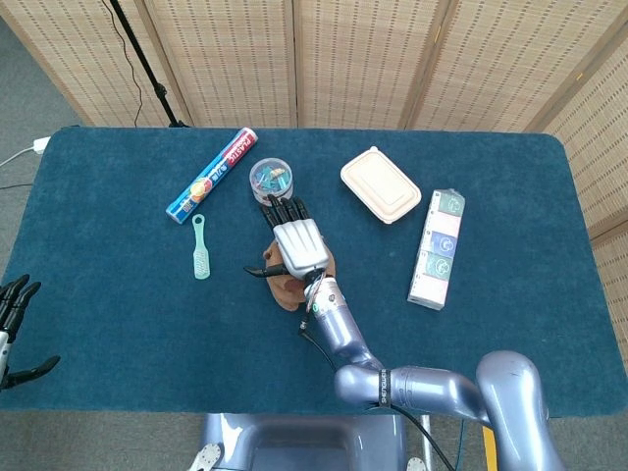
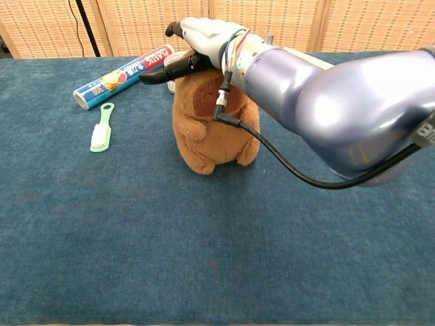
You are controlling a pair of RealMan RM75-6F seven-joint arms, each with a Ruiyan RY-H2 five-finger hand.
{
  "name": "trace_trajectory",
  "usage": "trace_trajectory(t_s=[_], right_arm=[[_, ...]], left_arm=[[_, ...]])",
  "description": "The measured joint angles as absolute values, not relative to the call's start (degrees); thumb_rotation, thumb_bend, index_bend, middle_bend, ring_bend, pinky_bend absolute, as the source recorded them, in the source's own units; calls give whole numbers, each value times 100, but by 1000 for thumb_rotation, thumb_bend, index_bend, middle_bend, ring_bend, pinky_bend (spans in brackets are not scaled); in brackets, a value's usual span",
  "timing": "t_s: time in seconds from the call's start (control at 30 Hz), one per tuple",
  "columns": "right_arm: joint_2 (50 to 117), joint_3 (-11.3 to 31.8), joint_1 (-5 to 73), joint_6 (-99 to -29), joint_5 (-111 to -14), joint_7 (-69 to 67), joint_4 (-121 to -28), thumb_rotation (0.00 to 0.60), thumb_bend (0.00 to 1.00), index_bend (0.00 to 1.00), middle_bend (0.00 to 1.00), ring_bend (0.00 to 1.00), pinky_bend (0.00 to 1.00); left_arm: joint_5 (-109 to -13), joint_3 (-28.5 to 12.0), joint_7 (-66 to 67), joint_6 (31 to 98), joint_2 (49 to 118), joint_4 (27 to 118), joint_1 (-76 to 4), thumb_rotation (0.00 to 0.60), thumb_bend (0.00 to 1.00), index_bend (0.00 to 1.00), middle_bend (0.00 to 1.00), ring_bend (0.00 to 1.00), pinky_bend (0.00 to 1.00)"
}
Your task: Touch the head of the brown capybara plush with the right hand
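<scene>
The brown capybara plush [image 2: 212, 129] stands upright in the middle of the blue table, facing the chest camera. In the head view only a brown sliver of the plush [image 1: 285, 290] shows under my right hand [image 1: 296, 245]. That right hand [image 2: 197, 44] lies flat on top of the plush's head, fingers spread and thumb sticking out to the left, gripping nothing. My left hand [image 1: 14, 329] hangs at the table's near left edge, fingers apart and empty.
Behind the plush stand a small round clear tub [image 1: 271, 180] and a blue foil roll box [image 1: 212, 175]. A green brush [image 1: 200, 248] lies to its left. A cream lidded container [image 1: 380, 183] and a long box [image 1: 438, 248] are to the right.
</scene>
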State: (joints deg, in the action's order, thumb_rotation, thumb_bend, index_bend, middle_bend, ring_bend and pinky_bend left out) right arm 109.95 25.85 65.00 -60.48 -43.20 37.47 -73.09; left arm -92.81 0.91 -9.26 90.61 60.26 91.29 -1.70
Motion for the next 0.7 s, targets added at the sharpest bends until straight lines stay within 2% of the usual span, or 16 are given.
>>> trace_trajectory(t_s=[0.7], right_arm=[[11420,2349,6476,-5902,-4425,3596,-6422,171,0,0,0,0,0]], left_arm=[[-9324,105,-1101,9128,5985,9085,-139,600,0,0,0,0,0]])
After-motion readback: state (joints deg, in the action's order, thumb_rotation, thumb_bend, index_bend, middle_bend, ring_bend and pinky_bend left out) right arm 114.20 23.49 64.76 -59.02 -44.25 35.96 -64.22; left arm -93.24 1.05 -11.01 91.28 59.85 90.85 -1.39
